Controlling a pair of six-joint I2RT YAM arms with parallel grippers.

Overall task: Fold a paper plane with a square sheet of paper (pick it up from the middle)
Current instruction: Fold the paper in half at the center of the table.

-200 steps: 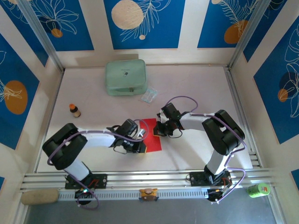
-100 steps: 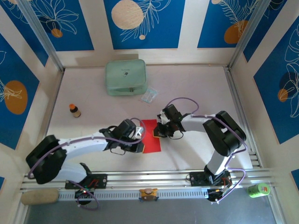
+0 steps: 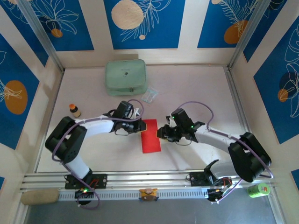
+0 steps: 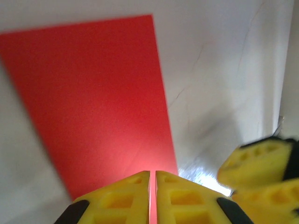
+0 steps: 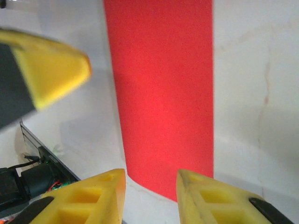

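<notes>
Paper (image 3: 151,139) between left hand (image 3: 139,127), right hand (image 3: 160,132)

The bench (image 3: 196,84) is pale and plain. Blue wall panels (image 3: 145,23) with white leaf drawings enclose three sides. An aluminium rail (image 3: 154,177) borders the near edge.

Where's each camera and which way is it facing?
Top external: above and behind the bases, looking down on the table; left arm and right arm show.
Left wrist: on that arm, facing the red paper past its shut jaws.
Right wrist: on its arm, facing that paper past parted jaws.
Shared: all see the red paper.
</notes>
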